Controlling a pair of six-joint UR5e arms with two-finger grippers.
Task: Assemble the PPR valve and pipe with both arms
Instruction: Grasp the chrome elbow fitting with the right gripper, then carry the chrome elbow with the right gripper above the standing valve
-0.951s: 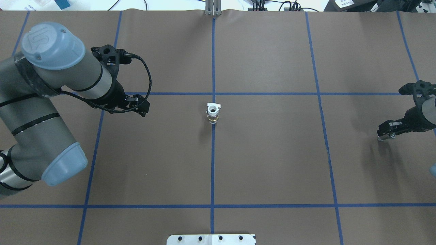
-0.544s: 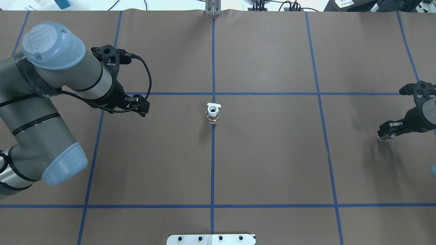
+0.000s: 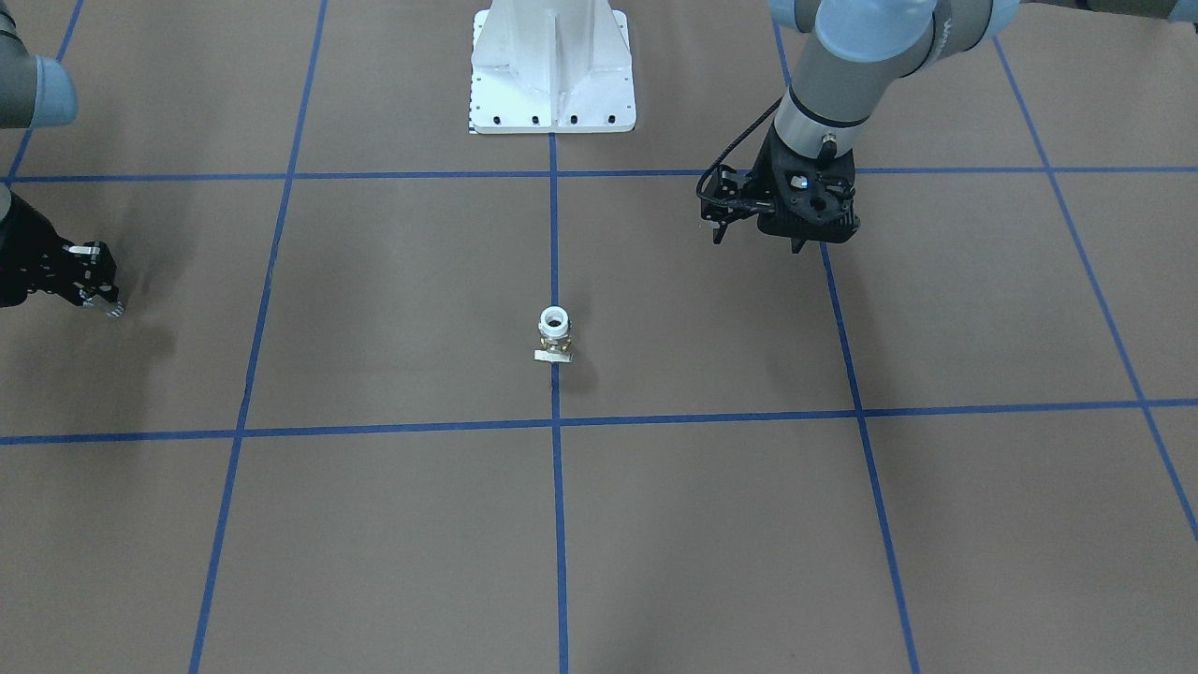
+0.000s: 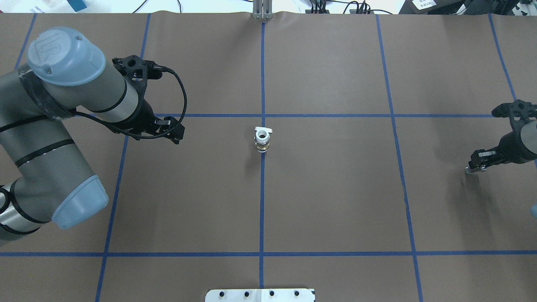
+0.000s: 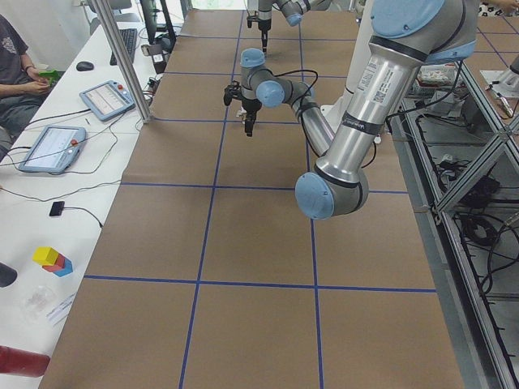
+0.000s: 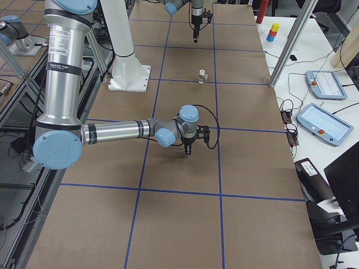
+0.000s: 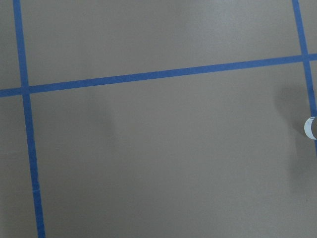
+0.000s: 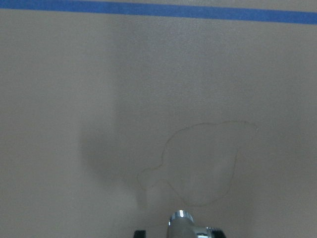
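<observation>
The PPR valve point(image 4: 261, 140) stands upright at the table's centre on the blue centre line, white ring end up, brass middle, and pale tab handle at its far side. It also shows in the front view point(image 3: 554, 335) and the right side view point(image 6: 201, 75). Its white rim just shows at the left wrist view's right edge point(image 7: 310, 128). My left gripper point(image 4: 178, 135) hovers well to the valve's left, open and empty. My right gripper point(image 4: 473, 167) is far to the valve's right, closing on the silver pipe point(image 8: 182, 222), just above the table.
Brown paper with blue tape lines point(image 4: 335, 115) covers the table. The white robot base point(image 3: 552, 65) stands at the near edge. A metal post point(image 4: 262, 10) is at the far edge. Operator tablets point(image 5: 53, 146) lie beside the table.
My right gripper has closed further on the pipe. The left arm and the valve have not moved.
</observation>
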